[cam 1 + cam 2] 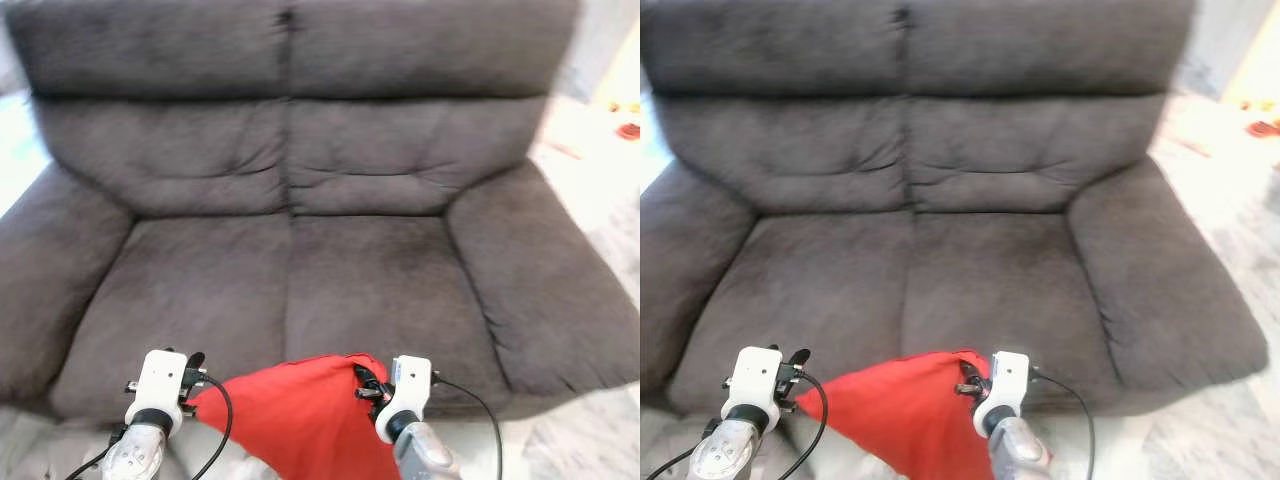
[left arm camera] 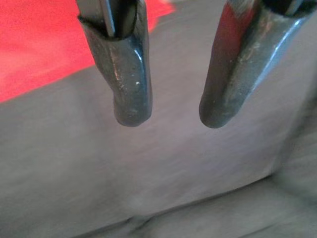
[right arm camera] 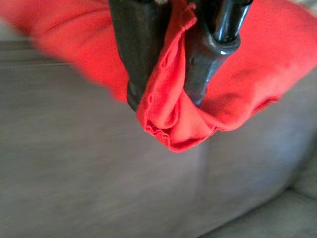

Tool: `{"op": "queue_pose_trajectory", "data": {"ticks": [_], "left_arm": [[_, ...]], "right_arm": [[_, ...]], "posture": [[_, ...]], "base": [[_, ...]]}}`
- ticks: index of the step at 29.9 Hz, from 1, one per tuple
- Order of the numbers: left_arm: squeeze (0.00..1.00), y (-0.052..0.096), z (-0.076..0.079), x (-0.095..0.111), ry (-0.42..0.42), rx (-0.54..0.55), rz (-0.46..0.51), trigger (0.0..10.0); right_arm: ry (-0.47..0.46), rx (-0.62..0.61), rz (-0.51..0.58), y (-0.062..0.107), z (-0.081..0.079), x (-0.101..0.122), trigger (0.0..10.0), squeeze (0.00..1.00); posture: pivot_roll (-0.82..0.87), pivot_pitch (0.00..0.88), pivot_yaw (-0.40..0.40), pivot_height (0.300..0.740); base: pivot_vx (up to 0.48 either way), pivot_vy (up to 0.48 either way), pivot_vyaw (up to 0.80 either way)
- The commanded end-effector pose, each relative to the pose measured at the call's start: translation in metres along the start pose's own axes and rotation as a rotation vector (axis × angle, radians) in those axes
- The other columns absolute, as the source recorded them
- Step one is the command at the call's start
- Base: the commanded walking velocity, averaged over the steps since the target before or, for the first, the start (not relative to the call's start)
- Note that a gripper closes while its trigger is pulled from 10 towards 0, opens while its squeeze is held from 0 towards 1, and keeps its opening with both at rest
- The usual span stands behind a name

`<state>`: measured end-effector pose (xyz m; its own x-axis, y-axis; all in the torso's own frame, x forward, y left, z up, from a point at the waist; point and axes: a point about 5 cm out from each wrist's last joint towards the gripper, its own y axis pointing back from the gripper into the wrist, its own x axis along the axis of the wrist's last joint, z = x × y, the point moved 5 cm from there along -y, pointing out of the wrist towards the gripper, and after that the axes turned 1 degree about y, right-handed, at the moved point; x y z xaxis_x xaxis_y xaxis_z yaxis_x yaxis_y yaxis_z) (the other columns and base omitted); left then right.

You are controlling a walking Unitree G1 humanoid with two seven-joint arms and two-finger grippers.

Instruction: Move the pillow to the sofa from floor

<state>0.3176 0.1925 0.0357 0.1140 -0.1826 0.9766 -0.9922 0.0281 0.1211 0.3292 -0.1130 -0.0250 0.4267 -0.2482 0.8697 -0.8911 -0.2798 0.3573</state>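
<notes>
Red pillow (image 1: 300, 415) hangs lowest in the head views, before the front edge of the dark grey sofa (image 1: 300, 270), held up between both arms. At its upper right corner the right gripper (image 3: 166, 94) pinches a fold of its fabric. Beside its other corner, the left gripper (image 2: 168, 111) has its fingers apart, holding nothing, above the sofa seat.

Free way to the sofa seat

The two seat cushions of the dark sofa (image 1: 290, 290) lie bare at 12 o'clock. The armrests (image 1: 540, 290) close the way at 9 and 3 o'clock. The red pillow (image 1: 300, 415), pinched in the right hand (image 1: 368, 385), fills the gap between both hands at 6 o'clock.
</notes>
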Motion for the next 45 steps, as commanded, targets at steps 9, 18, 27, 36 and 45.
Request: {"op": "queue_pose_trajectory", "data": {"ticks": [9,18,27,36,45], "left_arm": [[0.00,0.030,0.026,-0.040,-0.165,-0.371,-0.166,10.0],[0.00,0.047,0.042,-0.043,-0.341,-0.752,-0.236,10.0],[0.00,0.040,0.031,-0.038,-0.402,-0.760,-0.230,10.0],[0.00,0.051,0.031,-0.046,-0.424,-0.875,-0.287,10.0],[0.00,0.046,0.029,-0.043,-0.445,-0.890,-0.280,10.0]], "right_arm": [[0.226,0.330,-0.050,-0.003,-0.040,0.004,10.0,0.00],[0.469,0.709,-0.183,0.018,-0.061,-0.009,10.0,0.00],[0.448,0.693,-0.135,0.014,-0.060,0.003,10.0,0.00],[0.433,0.753,-0.087,0.013,-0.064,0.026,10.0,0.00],[0.459,0.874,-0.083,0.020,-0.071,0.039,10.0,0.00]], "posture": [[0.14,0.126,0.036,0.740],[0.14,0.115,0.040,0.740],[0.13,0.099,0.043,0.740],[0.12,0.083,0.047,0.740],[0.12,0.080,0.043,0.740]], "base": [[0.000,0.000,0.00],[0.000,0.000,0.00],[0.000,0.000,0.00],[0.000,0.000,0.00],[0.000,0.000,0.00]]}}
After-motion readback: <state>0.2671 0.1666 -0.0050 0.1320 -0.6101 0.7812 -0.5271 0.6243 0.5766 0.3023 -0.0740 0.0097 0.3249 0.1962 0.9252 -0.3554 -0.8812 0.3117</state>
